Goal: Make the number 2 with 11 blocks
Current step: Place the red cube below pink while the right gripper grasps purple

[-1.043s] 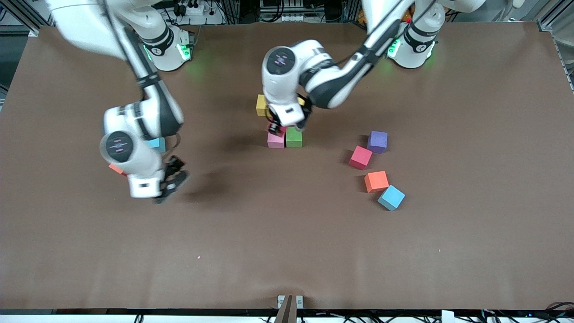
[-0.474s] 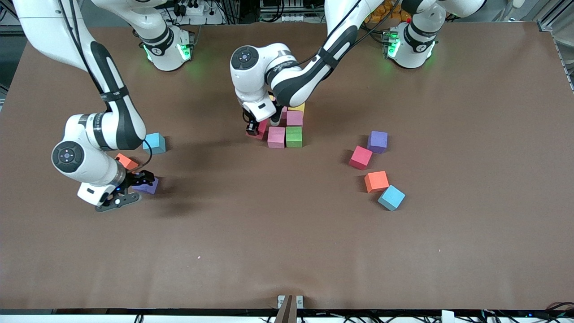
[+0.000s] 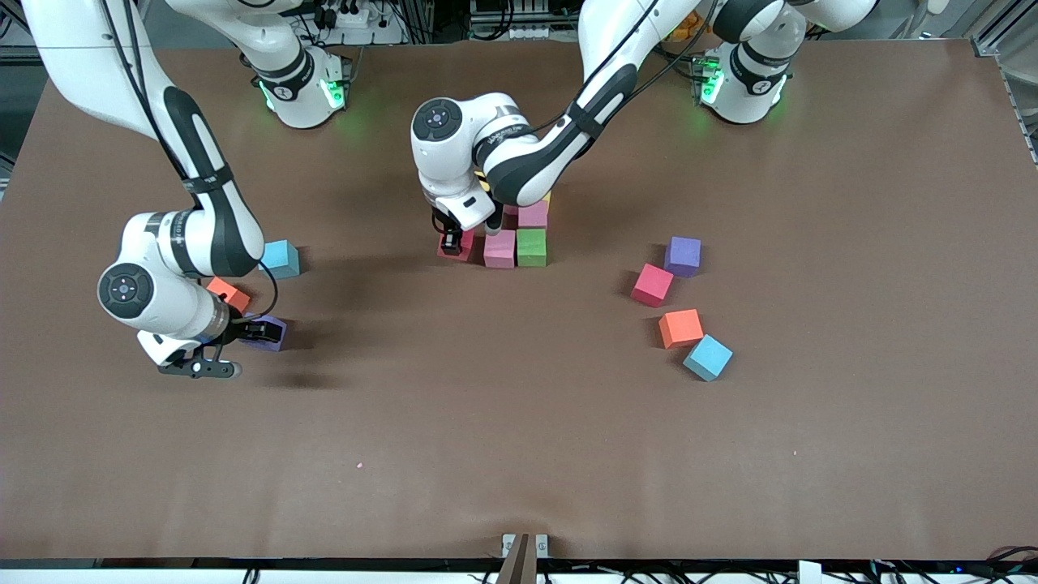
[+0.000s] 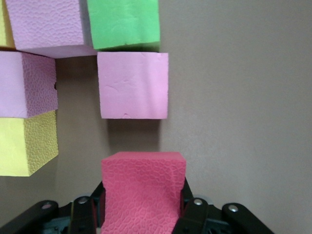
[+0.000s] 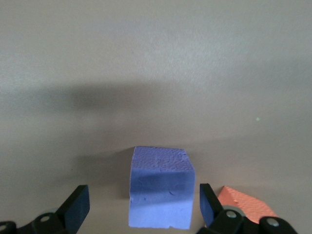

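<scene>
Blocks, foam cubes, listed from frame left in the front view: at centre left, a light-blue cube [image 3: 281, 257], an orange block [image 3: 229, 293] and a purple block [image 3: 268, 332] that sits between the wide-spread fingers of the right gripper [image 3: 240, 341]. At upper centre, the left gripper [image 3: 453, 242] is clamped on a red block [image 4: 143, 192] just beside a pink block [image 3: 499, 248] and a green block [image 3: 531, 246] of the cluster. At centre right lie loose a red cube [image 3: 652, 285], a purple cube [image 3: 683, 256], an orange cube [image 3: 679, 328] and a second light-blue cube [image 3: 707, 357].

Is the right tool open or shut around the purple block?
Open: the right tool straddles the purple block, with gaps showing on both sides.
</scene>
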